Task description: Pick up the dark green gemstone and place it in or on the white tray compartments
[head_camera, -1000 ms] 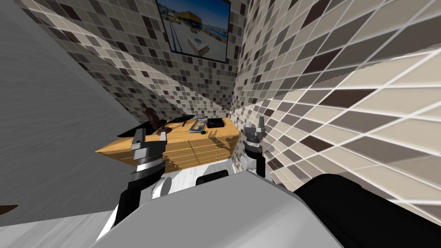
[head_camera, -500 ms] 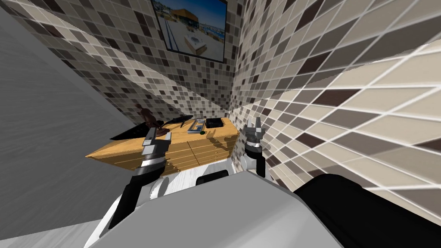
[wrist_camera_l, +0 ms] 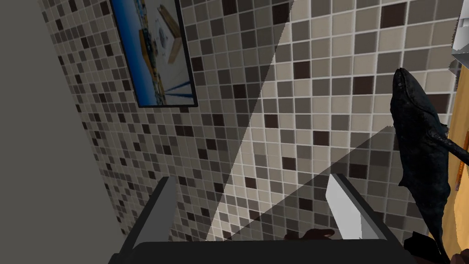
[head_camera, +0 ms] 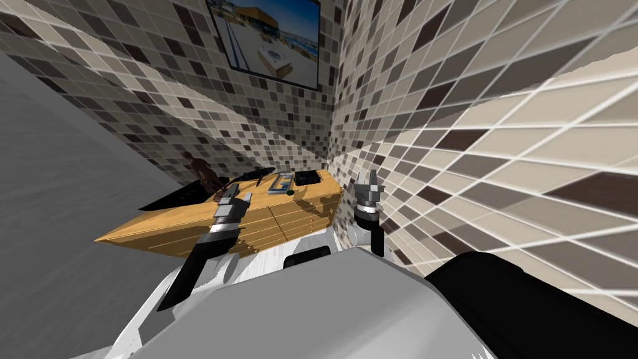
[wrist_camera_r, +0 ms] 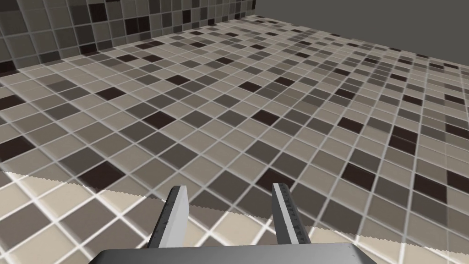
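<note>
While the dark green gemstone [head_camera: 290,193] lies loose on the wooden dresser [head_camera: 180,219], just beside the near end of the pale compartment tray [head_camera: 273,186], no part of the task looks done: nothing grips the stone and it is not in or on a compartment. A black box [head_camera: 309,177] sits just past the tray, towards the corner. The left gripper [head_camera: 238,194] hangs over the dresser top, short of the stone and off to its side, near a black whale figure [wrist_camera_l: 421,165] and a brown figurine [head_camera: 200,169]; its fingers stand wide apart and empty. The right gripper [head_camera: 369,182] is raised by the tiled wall, its blades parted on nothing. Reach, grasp, lift and placing all remain.
</note>
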Available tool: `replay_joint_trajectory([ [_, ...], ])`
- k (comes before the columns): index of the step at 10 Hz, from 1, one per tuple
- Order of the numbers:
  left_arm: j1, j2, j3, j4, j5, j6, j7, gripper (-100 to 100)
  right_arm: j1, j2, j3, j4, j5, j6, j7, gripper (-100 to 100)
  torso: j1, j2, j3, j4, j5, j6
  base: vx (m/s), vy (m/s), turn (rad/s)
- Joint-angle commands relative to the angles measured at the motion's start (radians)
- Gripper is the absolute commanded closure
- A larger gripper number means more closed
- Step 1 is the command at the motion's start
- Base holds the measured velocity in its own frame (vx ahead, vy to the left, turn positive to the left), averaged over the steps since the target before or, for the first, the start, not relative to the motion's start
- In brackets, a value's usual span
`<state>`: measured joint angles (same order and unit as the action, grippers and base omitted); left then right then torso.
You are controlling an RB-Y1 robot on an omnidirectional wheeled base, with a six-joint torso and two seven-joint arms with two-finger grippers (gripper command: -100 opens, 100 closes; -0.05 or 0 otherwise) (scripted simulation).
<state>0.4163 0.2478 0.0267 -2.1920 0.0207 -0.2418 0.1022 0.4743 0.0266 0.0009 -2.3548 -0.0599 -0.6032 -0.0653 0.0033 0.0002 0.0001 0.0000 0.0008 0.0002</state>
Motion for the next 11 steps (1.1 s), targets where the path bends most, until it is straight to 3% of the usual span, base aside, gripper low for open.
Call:
replay_joint_trajectory([
  [1,-0.02,0.04,0.01,0.02,-0.007,0.05,0.012,-100,0.0,0.0,0.0,0.0,0.0,0.0,0.0,0,0.0,0.0,0.0,0.0,0.0,0.0,-0.009,0.041,-0.158],
  [6,-0.07,0.14,0.023,0.047,-0.024,0.188,0.035,-100,0.0,0.0,0.0,0.0,0.0,0.0,0.0,0,-0.002,-0.001,-0.001,0.0,0.0,0.0,-0.001,0.027,-0.117],
  [9,-0.08,0.166,0.023,0.052,-0.027,0.238,0.04,-100,0.0,0.0,0.0,0.0,0.0,0.0,0.0,0,-0.002,-0.001,-0.001,0.0,0.0,0.0,0.007,0.019,-0.071],
  [11,-0.098,0.222,0.02,0.059,-0.03,0.308,0.047,-100,0.0,0.0,0.0,0.0,0.0,0.0,0.0,0,-0.002,-0.001,-0.001,0.0,0.0,0.0,0.015,0.024,-0.149],
])
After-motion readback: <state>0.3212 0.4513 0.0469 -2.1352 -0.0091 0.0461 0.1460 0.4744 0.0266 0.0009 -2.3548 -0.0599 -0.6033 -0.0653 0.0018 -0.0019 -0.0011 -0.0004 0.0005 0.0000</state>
